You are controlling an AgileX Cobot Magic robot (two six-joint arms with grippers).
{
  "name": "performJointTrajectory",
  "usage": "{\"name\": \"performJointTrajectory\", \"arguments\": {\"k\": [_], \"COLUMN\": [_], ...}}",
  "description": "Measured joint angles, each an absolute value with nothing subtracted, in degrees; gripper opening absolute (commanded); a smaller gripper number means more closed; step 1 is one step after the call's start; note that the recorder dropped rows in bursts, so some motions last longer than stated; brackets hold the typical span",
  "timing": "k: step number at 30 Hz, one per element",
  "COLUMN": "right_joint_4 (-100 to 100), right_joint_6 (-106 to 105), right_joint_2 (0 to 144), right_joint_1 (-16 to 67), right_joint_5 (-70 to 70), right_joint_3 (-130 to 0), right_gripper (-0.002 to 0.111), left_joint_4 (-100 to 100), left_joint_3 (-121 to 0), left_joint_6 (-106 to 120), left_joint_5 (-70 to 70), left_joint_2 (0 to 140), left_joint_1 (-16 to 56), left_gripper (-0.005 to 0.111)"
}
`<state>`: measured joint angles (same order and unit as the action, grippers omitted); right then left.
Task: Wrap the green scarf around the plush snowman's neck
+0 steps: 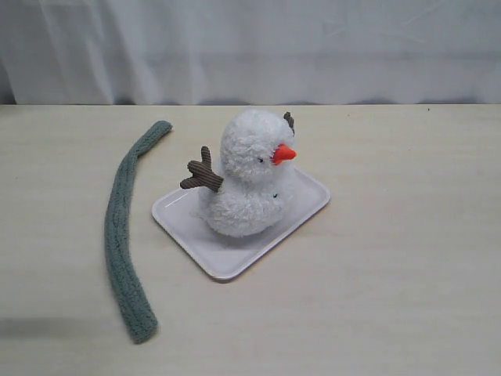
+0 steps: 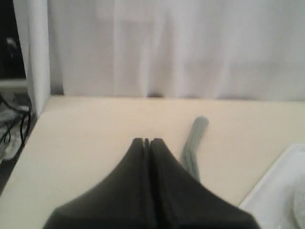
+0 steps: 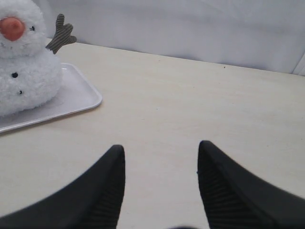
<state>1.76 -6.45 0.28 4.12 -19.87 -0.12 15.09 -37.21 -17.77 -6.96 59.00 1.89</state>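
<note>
The plush snowman (image 1: pixel 249 176) sits upright on a white tray (image 1: pixel 235 262) mid-table, its orange nose pointing right. Its neck crease is bare. The green scarf (image 1: pixel 120 231) lies flat on the table left of the tray, curving from the back toward the front. Neither gripper shows in the exterior view. In the left wrist view my left gripper (image 2: pixel 147 141) is shut with nothing in it, and the scarf's far end (image 2: pixel 194 138) lies just beyond it. My right gripper (image 3: pixel 161 149) is open over bare table, with the snowman (image 3: pixel 26 62) off to one side.
A white curtain (image 1: pixel 250 47) hangs behind the table's back edge. The tray's corner (image 2: pixel 286 186) shows in the left wrist view. Cables (image 2: pixel 12 129) hang off the table's left side. A dark shadow (image 1: pixel 47 327) lies on the table at the front left.
</note>
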Motion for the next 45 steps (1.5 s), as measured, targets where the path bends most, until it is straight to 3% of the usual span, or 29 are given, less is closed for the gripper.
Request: {"name": "performJointTrajectory", "arguments": {"k": [4,11,14,19,31,45], "right_joint_4": [1.8,1.8,1.8,1.8,1.8,1.8], "right_joint_6": [-6.5,-6.5,-6.5,-6.5,-6.5,-6.5], "right_joint_2": [0.3,0.3,0.3,0.3,0.3,0.3], "right_joint_1": [4.1,4.1,4.1,4.1,4.1,4.1], "right_joint_5": [-19.9,-19.9,-19.9,-19.9,-19.9,-19.9], "right_joint_3": [-0.1,-0.1,-0.1,-0.1,-0.1,-0.1], "right_gripper": [0.046,0.046,0.046,0.046,0.046,0.046], "left_joint_4": [15.2,15.2,15.2,15.2,14.8,12.6], "left_joint_3": [-40.4,-47.6,-50.6,-54.5,-65.9,-68.1], "left_joint_6": [-17.8,-16.2,-15.5,-15.0,-14.9,-14.9], "left_joint_5": [-9.2,-12.8,-14.1,-14.7,-18.5,-18.8], "left_joint_2": [69.2,83.4,88.7,96.3,112.0,120.4], "left_joint_1": [1.9,1.9,1.9,2.7,12.8,13.6], "left_gripper": [0.009,0.062,0.074,0.074,0.074,0.073]}}
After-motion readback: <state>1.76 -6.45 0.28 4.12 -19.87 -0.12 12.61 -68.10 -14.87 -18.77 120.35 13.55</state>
